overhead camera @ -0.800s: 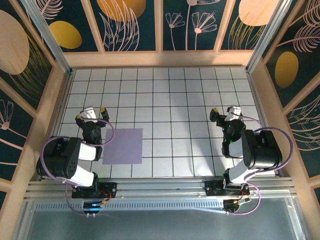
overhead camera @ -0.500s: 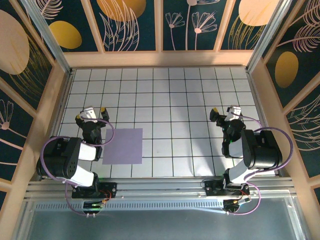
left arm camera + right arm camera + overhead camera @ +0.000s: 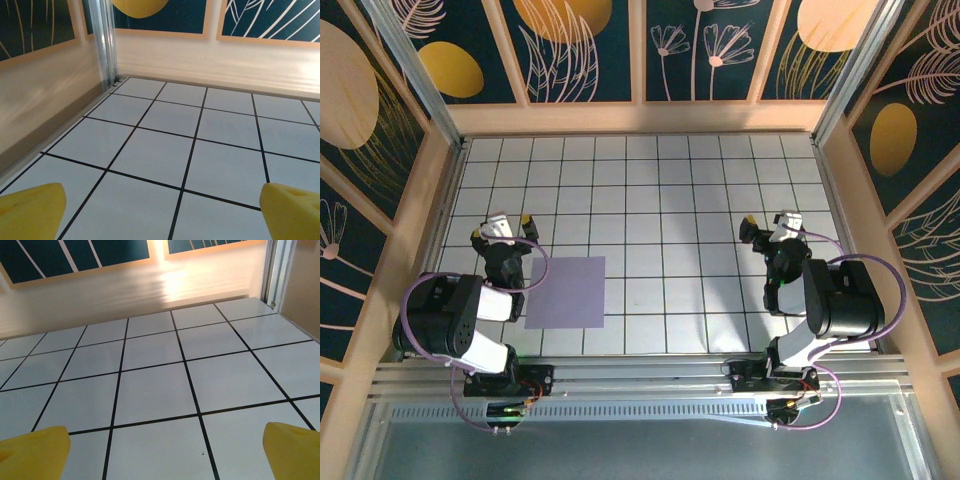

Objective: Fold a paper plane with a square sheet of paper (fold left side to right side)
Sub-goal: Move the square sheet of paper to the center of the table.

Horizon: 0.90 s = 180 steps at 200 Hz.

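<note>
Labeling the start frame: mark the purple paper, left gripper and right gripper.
purple paper point(image 3: 566, 292), top view, centre of the sheet.
left gripper point(image 3: 501, 227), top view, midway between its fingertips.
right gripper point(image 3: 766, 222), top view, midway between its fingertips.

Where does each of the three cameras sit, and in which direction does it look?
Top external: above and behind the arms, looking down on the table, purple sheet, both arms, left gripper and right gripper open.
Left wrist: low, facing the far-left corner; its yellow fingertips show.
Right wrist: low, facing the far-right corner; its yellow fingertips show.
Shared: both wrist views see tiles and back wall.
</note>
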Each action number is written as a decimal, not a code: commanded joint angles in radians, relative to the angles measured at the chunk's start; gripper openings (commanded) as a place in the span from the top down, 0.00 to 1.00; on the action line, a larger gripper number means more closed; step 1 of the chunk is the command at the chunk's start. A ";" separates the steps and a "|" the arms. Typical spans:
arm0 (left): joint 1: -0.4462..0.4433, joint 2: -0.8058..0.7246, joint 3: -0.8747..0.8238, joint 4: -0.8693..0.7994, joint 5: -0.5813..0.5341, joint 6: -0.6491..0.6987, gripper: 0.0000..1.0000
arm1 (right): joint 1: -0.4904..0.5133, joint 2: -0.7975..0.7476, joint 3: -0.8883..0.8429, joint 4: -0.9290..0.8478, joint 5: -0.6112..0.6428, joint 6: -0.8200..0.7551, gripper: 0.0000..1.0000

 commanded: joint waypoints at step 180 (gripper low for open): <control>0.005 -0.495 0.313 -0.919 0.002 -0.242 0.01 | -0.001 -0.420 0.088 -0.499 -0.004 0.131 0.01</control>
